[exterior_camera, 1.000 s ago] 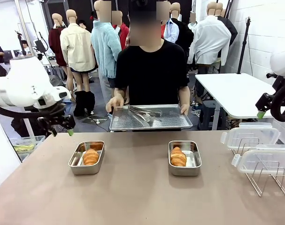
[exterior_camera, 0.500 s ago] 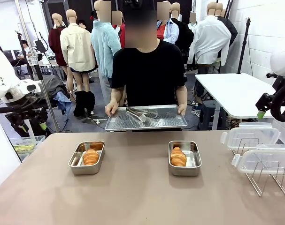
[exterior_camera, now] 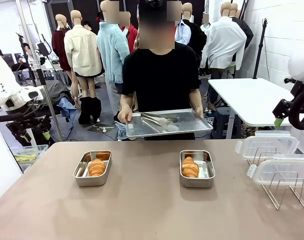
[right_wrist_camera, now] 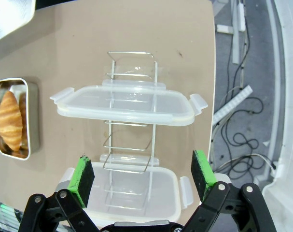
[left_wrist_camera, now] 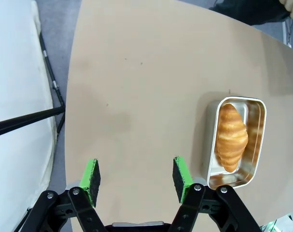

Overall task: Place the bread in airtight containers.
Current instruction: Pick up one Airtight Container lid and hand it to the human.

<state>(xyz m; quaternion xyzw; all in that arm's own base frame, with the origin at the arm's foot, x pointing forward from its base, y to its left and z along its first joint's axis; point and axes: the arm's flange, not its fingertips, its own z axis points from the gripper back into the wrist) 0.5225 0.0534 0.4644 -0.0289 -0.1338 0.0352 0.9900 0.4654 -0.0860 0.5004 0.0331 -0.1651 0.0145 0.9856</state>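
We find both golden croissant rolls [exterior_camera: 96,167] in rectangular steel tubs [exterior_camera: 205,171], clear plastic lids [exterior_camera: 269,145] unfitted, left fingers [left_wrist_camera: 92,180] and right fingers [right_wrist_camera: 202,174] spread empty.

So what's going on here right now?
Left tub holds a roll; right tub holds the other roll. Both lids lie on the rack. The left arm's fingers and right arm's fingers stand open and empty, the right over the lids. The person holds a tray with tongs.
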